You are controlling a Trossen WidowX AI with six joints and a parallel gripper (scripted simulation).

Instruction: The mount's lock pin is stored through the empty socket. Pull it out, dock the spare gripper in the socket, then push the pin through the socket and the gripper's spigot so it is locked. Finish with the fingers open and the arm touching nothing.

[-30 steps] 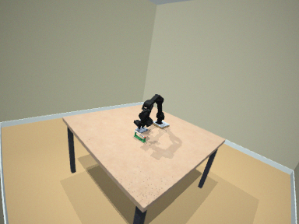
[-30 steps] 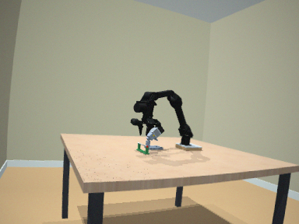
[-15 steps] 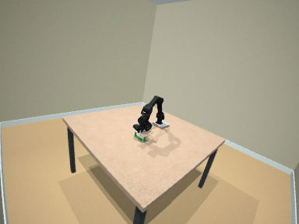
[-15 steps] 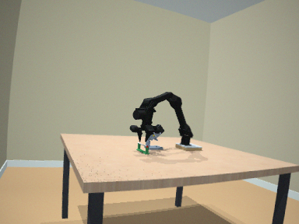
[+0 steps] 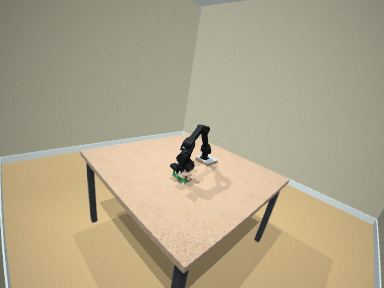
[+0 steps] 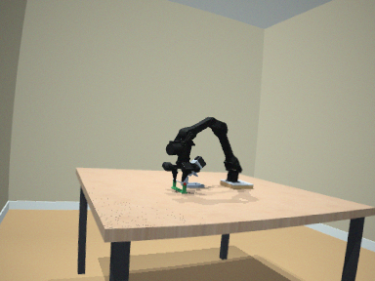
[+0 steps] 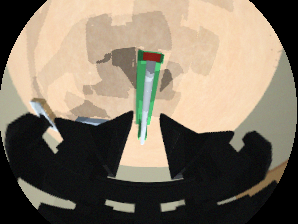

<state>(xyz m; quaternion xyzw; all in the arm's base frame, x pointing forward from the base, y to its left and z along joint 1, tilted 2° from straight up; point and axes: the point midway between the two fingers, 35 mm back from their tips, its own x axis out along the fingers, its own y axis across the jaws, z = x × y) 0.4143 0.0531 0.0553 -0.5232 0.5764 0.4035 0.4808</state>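
The lock pin [image 7: 147, 95], a pale rod with a red head, lies along the green rack [image 7: 140, 80] [image 6: 179, 189] [image 5: 179, 177]. My gripper [image 7: 146, 117] [image 6: 180, 180] is part open and low over the rack, with one finger on each side of the pin's line in the wrist view. No grip on the pin shows. The blue-grey mount [image 6: 196, 185] stands just behind the rack; a corner of it [image 7: 90, 121] shows in the wrist view. A black block [image 6: 200, 162] sits at the top of its tilted part; whether it is the docked spare gripper cannot be told. The socket hole is hidden.
The arm's base plate [image 5: 206, 160] [image 6: 236, 184] is behind the mount, and its edge [image 7: 45, 112] shows at the left of the wrist view. The arm arches over the mount, which stands close beside the gripper. The wooden table [image 5: 150, 200] extends around them.
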